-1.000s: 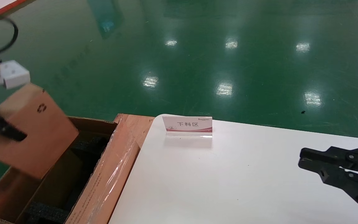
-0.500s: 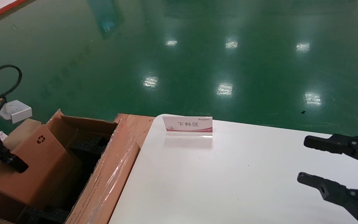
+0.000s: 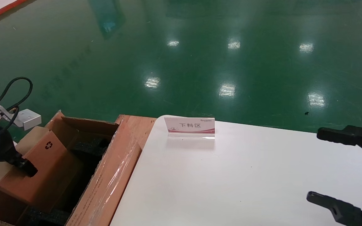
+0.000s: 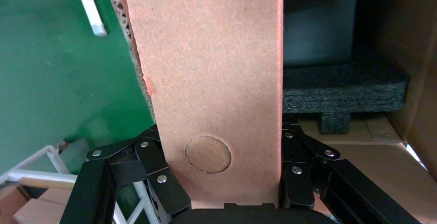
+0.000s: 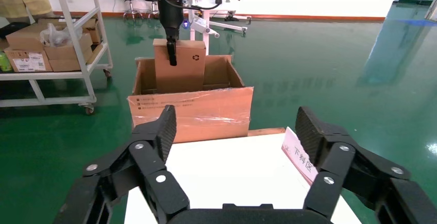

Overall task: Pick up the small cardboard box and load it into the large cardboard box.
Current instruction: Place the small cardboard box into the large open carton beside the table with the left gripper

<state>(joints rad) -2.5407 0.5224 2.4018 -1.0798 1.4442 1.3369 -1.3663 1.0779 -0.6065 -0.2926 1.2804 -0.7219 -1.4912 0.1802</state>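
The small cardboard box (image 3: 42,171), orange-brown with a black recycling symbol, stands tilted with its lower part inside the large cardboard box (image 3: 112,175). My left gripper (image 3: 24,166) is shut on its upper end. In the left wrist view both fingers press the small cardboard box (image 4: 211,69) between them, above black foam (image 4: 340,87) on the carton's floor. My right gripper (image 3: 313,165) hovers open over the white table at the far right, holding nothing. The right wrist view shows my right gripper (image 5: 237,126) spread wide, with the large cardboard box (image 5: 190,113) farther off.
A white table (image 3: 231,182) carries a small standing sign (image 3: 189,125) near its far edge. The large carton's taped flap leans against the table's left edge. A shelving cart with boxes (image 5: 51,44) stands beyond the carton on the green floor.
My left gripper has lowered the small box from above the carton down into it. The right gripper's fingers went from nearly shut to wide open.
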